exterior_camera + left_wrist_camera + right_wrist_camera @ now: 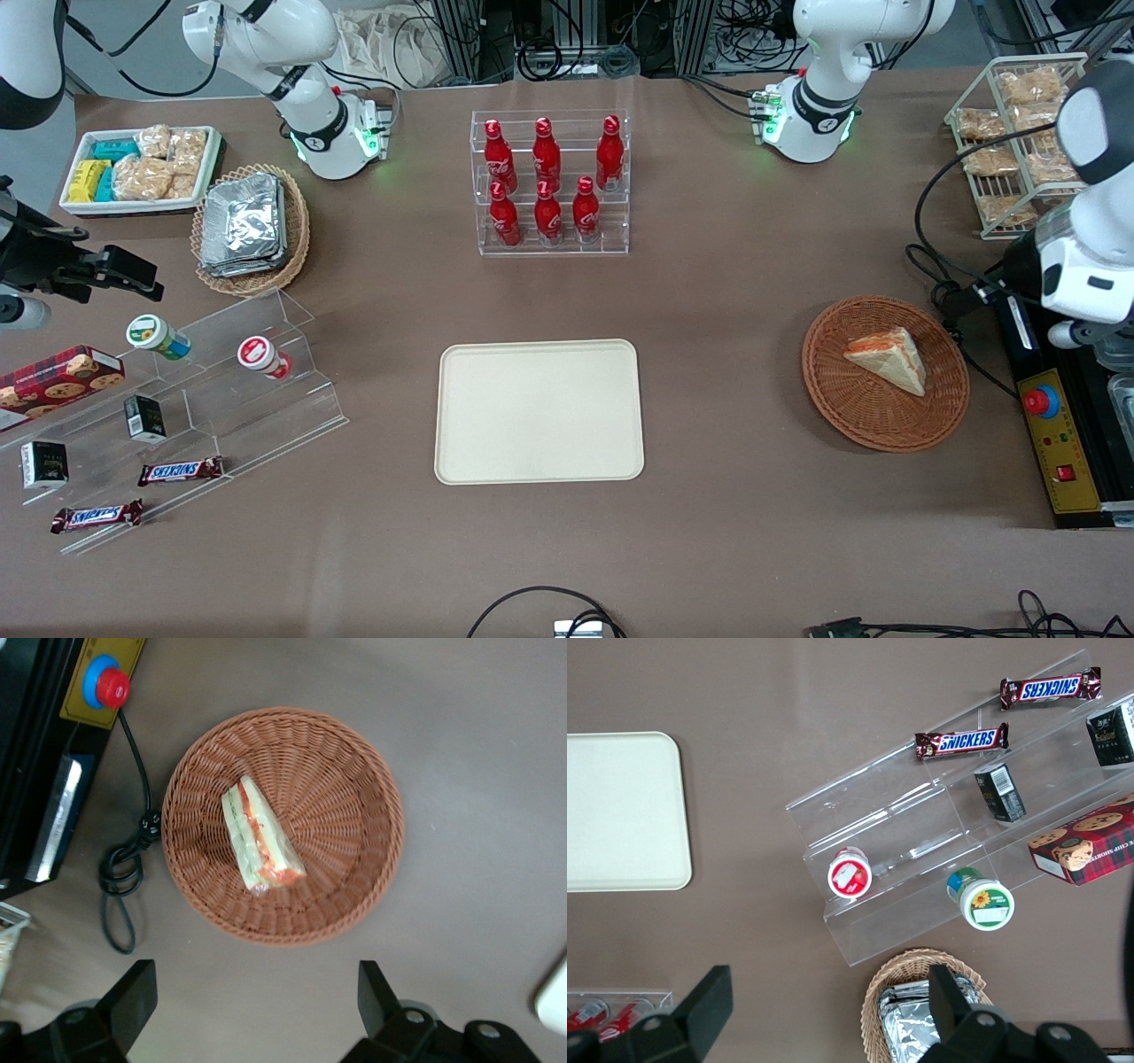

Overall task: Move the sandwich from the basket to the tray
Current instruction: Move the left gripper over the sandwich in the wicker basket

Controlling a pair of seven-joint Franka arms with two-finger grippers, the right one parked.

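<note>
Soft white-bread sandwich (260,837) lying in basket (354,771) | light, squashy, wrapper likely slippery | my gripper (257,1010) above, fingers apart | I'd pinch flat bread faces gently | tray (539,411) waiting

Brown table (726,292), cables (567,44) along its edge.

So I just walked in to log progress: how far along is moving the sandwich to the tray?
Nothing is done yet. The triangular white-bread sandwich lies in the round reddish-brown wicker basket. The gripper hangs open above the basket, holding nothing. Grasping, carrying and setting it on the bare cream rectangular tray all remain.
</note>
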